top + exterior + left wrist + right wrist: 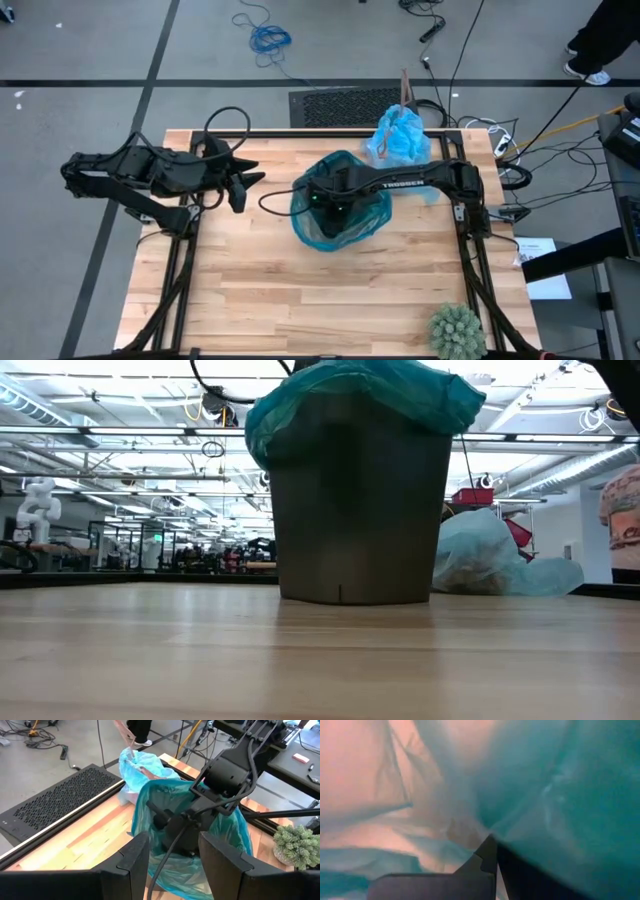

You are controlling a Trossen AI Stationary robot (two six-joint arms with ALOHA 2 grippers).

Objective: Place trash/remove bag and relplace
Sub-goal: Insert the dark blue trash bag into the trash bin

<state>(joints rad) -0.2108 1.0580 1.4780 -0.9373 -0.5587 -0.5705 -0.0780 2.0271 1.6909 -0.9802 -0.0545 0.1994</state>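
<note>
A dark bin (355,510) stands upright mid-table, lined with a teal-green plastic bag (340,215) whose edge is folded over the rim (300,405). My right gripper (492,851) reaches down into it from above, shut. The pale blue bag (400,138), bunched up with brownish trash showing through it (480,565), lies on the table behind the bin at the far right. My left gripper (245,185) hangs open above the table's far left, pointing toward the bin and touching nothing. My right gripper, pointing steeply down inside the bin, has its shut fingertips (487,847) against the crumpled teal-green plastic (470,827) deep in the liner. Whether any film is caught between the fingers, I cannot tell. The liner stays in the bin, which stands on the table.
A spiky green plant (457,330) sits at the near right corner. A black perforated panel (345,105) lies beyond the far edge, with cables around it. The near half of the wooden table (300,300) is bare.
</note>
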